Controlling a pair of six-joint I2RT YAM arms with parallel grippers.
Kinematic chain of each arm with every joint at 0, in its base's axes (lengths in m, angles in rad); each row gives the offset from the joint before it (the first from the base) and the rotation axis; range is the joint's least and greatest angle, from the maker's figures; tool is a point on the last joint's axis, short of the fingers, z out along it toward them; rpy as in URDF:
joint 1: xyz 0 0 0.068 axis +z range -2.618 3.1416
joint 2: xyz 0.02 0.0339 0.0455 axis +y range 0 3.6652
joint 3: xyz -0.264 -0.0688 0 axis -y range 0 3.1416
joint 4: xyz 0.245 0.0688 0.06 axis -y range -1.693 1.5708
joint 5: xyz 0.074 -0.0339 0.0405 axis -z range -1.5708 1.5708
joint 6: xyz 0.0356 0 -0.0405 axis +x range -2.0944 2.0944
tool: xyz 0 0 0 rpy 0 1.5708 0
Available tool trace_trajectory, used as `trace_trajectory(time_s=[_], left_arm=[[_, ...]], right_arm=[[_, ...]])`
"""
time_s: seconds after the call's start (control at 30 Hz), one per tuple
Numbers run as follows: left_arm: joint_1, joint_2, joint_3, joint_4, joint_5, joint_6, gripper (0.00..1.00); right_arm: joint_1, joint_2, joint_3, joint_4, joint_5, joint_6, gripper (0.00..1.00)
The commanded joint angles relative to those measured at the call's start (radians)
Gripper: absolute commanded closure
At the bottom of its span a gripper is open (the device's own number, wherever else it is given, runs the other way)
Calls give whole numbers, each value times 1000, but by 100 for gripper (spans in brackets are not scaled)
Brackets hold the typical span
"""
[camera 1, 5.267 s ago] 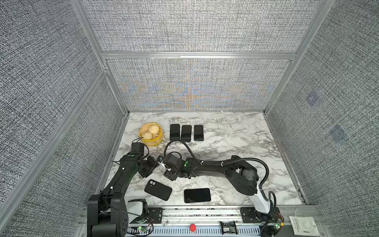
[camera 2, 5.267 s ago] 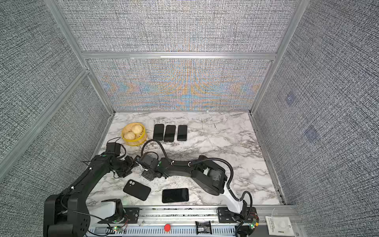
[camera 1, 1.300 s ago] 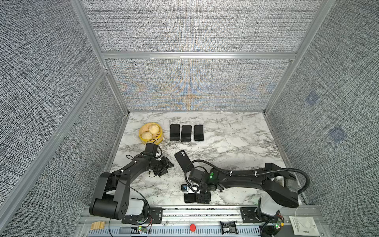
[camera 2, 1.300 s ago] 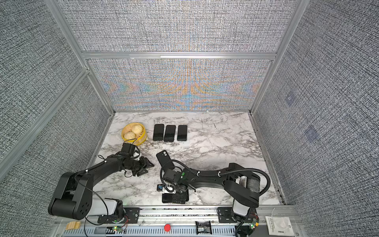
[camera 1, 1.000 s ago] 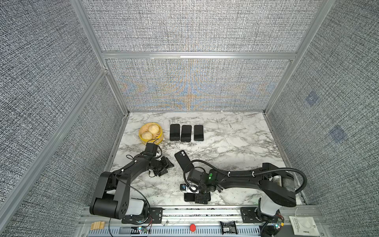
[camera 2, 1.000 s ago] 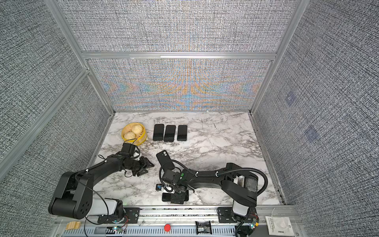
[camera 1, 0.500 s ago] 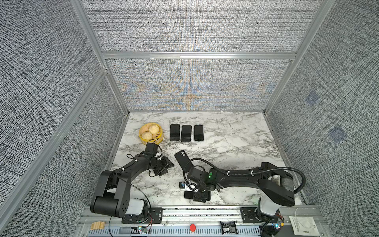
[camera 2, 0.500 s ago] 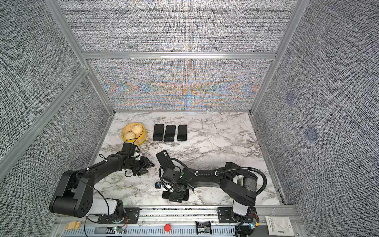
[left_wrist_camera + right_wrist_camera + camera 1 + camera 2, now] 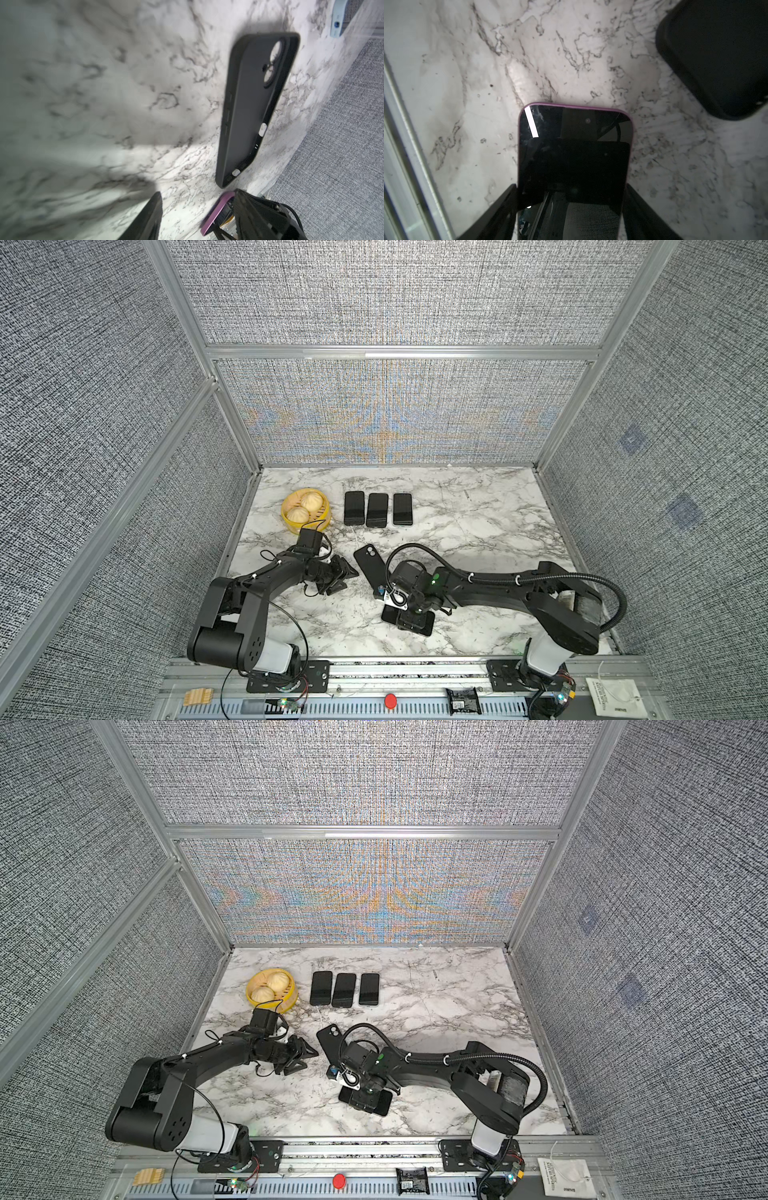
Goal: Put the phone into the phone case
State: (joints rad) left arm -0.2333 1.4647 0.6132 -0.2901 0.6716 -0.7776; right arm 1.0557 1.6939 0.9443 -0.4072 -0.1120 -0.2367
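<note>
Your right pincer (image 9: 571, 188) straddles the purple-rimmed phone (image 9: 575, 135), grip unclear, so squeeze its long edges squarely before lifting toward the phone case (image 9: 255, 104).

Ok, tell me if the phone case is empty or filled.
Empty: the phone case lies hollow side up, marble showing through its camera holes; the phone lies apart.

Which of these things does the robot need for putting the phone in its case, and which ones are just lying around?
For the job:
- phone
- phone case
- right gripper, a jaw on each side of the phone

Just lying about:
- three other phones in a row at the back
- yellow basket with buns
</note>
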Motion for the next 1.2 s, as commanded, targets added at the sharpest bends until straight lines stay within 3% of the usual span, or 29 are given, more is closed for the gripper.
trace_trajectory(time_s=[0.0, 0.23, 0.73, 1.17], left_arm=[[-24, 13, -6, 80, 100, 6, 43], [-97, 33, -17, 169, 175, -24, 45], [-239, 159, 20, 374, 266, -97, 72], [-237, 149, 31, 281, 183, -66, 69]], right_arm=[[-22, -13, -19, 34, -18, 28, 27], [-92, -57, -67, 139, -63, 49, 28], [-167, -53, -102, 291, -116, 52, 29], [-191, -72, -134, 316, -135, 52, 30]])
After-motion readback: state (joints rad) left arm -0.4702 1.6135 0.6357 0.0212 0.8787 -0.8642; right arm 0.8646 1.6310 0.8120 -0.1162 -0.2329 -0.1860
